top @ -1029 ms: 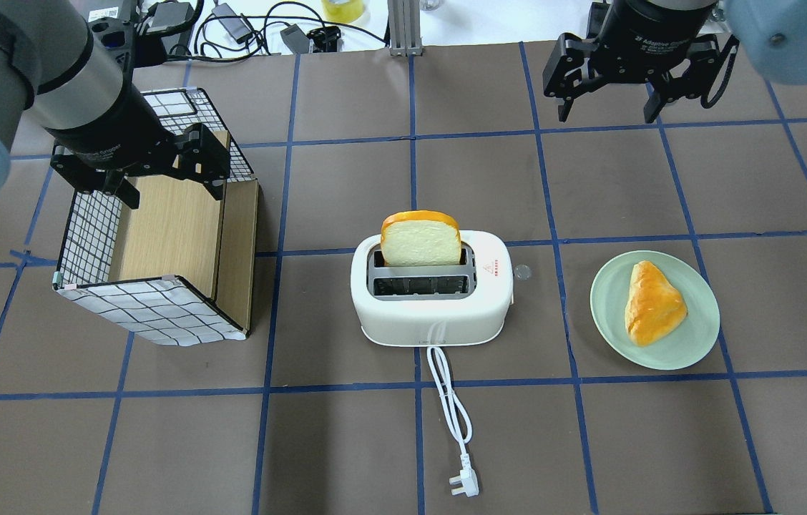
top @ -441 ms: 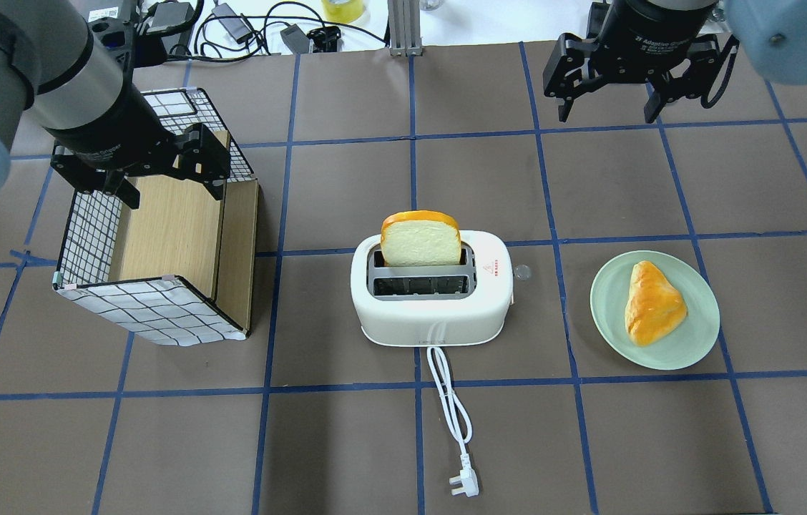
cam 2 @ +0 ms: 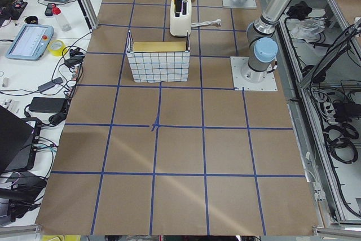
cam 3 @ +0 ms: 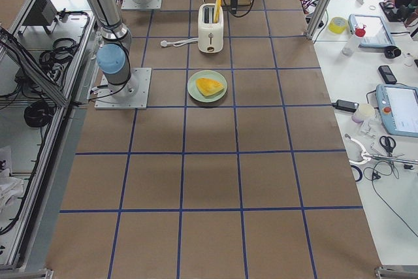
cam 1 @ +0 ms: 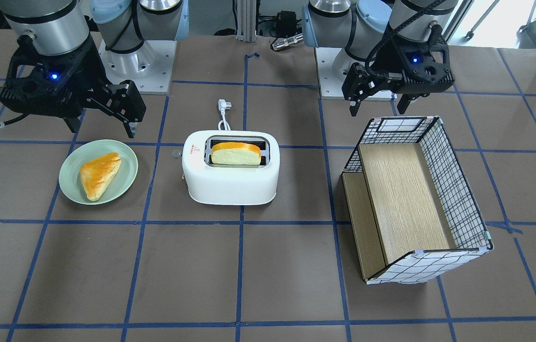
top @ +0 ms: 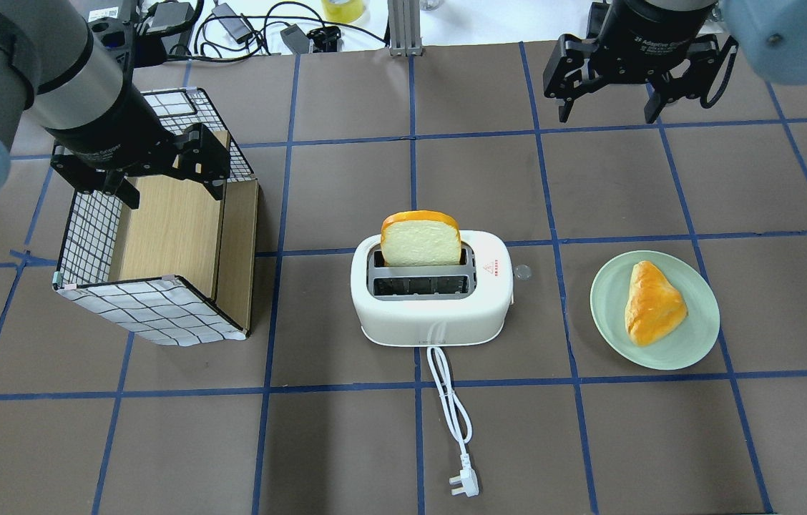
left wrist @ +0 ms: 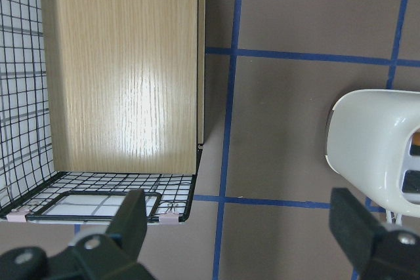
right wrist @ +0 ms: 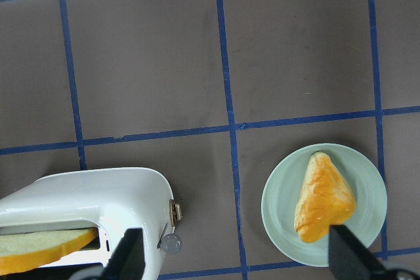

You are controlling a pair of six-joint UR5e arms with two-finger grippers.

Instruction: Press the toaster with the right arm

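Note:
The white toaster (top: pixel 432 315) stands at the table's middle, with a bread slice (top: pixel 421 239) upright in its far slot. Its cord and plug (top: pixel 464 485) trail toward the robot. My right gripper (top: pixel 607 114) is open and empty, hovering high over the table between the toaster and the plate. In the front view the right gripper (cam 1: pixel 101 128) appears just beyond the plate. The right wrist view shows the toaster's end (right wrist: pixel 85 195) with its side lever (right wrist: pixel 176 212). My left gripper (top: pixel 173 189) is open and empty over the basket.
A wire basket with a wooden floor (top: pixel 160 236) stands left of the toaster. A green plate (top: pixel 697 343) with a triangular pastry (top: pixel 652 302) lies to its right. A small clear disc (top: pixel 522 272) lies beside the toaster. Cables and gear line the far edge.

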